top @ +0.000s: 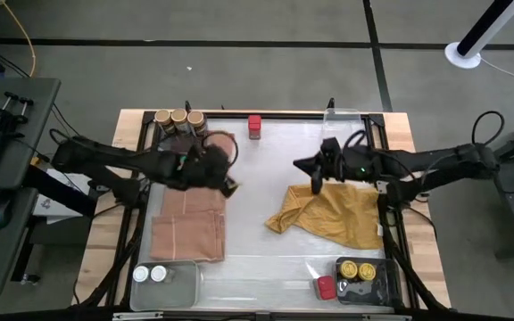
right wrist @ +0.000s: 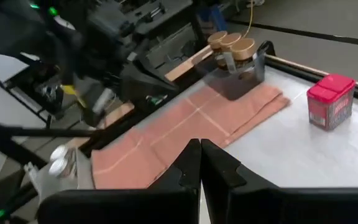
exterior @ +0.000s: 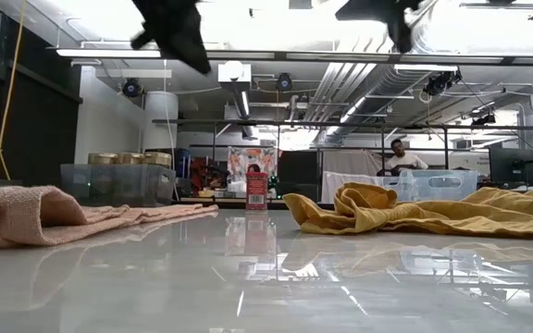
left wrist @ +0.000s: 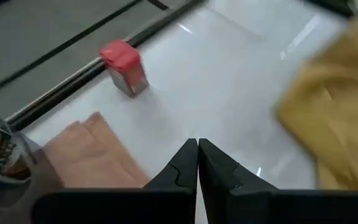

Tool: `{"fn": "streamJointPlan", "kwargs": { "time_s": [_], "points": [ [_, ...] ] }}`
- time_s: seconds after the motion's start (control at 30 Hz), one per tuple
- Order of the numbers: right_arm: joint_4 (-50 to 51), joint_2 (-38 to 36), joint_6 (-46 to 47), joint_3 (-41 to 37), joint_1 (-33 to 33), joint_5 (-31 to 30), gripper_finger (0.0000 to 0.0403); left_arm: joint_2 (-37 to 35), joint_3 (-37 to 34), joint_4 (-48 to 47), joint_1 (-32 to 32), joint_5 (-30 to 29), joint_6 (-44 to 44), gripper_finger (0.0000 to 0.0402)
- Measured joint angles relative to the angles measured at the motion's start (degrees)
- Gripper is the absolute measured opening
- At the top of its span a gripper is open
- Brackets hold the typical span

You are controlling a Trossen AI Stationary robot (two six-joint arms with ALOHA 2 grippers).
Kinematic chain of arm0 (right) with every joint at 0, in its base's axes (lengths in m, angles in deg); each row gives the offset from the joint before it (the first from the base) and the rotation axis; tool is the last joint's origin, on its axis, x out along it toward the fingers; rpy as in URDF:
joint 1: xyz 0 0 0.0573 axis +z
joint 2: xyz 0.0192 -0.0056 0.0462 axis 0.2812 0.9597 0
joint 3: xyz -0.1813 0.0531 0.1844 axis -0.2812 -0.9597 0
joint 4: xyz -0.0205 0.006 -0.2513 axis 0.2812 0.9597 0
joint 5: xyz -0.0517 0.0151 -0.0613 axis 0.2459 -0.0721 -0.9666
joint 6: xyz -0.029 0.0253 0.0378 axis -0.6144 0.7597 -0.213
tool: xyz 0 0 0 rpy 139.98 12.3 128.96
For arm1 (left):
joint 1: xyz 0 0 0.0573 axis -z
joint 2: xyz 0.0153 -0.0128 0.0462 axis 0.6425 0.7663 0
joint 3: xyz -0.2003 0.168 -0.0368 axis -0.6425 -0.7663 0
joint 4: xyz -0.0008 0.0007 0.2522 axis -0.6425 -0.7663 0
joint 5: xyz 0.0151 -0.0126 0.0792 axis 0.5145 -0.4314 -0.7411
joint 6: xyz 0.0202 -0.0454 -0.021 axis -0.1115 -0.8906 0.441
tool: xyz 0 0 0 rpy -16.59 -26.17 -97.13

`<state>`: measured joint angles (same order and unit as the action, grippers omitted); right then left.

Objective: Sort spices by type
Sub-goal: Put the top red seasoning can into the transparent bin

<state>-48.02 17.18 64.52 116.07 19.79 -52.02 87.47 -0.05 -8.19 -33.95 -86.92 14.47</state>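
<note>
A red-lidded spice jar [top: 254, 126] [left wrist: 124, 67] [right wrist: 330, 101] stands alone on its base by the table's far edge. Three tan-lidded jars [top: 178, 118] [right wrist: 232, 43] sit in a clear tray at the far left. Two white-lidded jars [top: 150, 274] are in a tray at the near left. Two gold-lidded jars [top: 357, 269] are in a near-right tray, with another red jar [top: 326, 286] beside them. My left gripper [top: 230, 185] [left wrist: 197, 144] is shut, raised over the pink cloth's far end. My right gripper [top: 315, 185] [right wrist: 200, 144] is shut, raised above the mustard cloth's far corner.
A folded pink cloth [top: 190, 223] lies on the left half of the table, and a crumpled mustard-yellow cloth [top: 333, 214] on the right half. A clear tray [top: 346, 116] stands at the far right. A black frame [top: 386, 134] borders the white surface. A person [exterior: 396, 157] is in the room behind.
</note>
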Motion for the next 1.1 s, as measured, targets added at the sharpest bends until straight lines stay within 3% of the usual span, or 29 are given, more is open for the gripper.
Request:
{"fn": "streamJointPlan", "kwargs": {
  "time_s": [0.1, 0.3, 0.4, 0.57, 0.77, 0.87, 1.0, 1.1],
  "points": [
    [-3.46, 2.31, -1.30, 0.00, -4.84, 3.16, 0.0001, 0.03, -3.50, 8.85, -8.41, 4.00, 2.80, 0.0000],
    [-7.76, 6.71, -0.65, 0.00, -13.98, 9.24, 0.0001, 4.98, -3.65, 29.63, -26.89, 26.83, 19.88, 0.0010],
    [-7.59, 6.62, 1.53, -0.02, -17.34, 9.32, 0.0001, 9.44, -0.14, 30.39, -33.56, 33.68, 21.80, 0.0040],
    [-7.51, 5.63, 4.63, -0.02, -21.63, 9.30, 0.0001, 18.98, 6.82, 28.55, -40.01, 44.27, 24.84, 0.0128],
    [-7.42, 5.49, 5.77, -0.04, -24.53, 9.48, 0.0001, 28.15, 16.46, 22.46, -41.70, 46.46, 25.19, 0.0245],
    [-5.85, 5.48, 5.20, -0.04, -25.52, 9.75, 0.0001, 30.97, 19.76, 19.78, -41.75, 46.39, 26.11, 0.0282],
    [-3.82, 5.48, 4.05, -0.04, -26.65, 12.16, 0.0001, 32.24, 21.22, 19.35, -41.57, 46.15, 24.97, 0.0282],
    [-2.42, 5.48, 2.02, -0.04, -27.30, 15.01, 0.0001, 32.28, 21.30, 18.44, -41.57, 43.70, 24.14, 0.0234]
  ]
}}
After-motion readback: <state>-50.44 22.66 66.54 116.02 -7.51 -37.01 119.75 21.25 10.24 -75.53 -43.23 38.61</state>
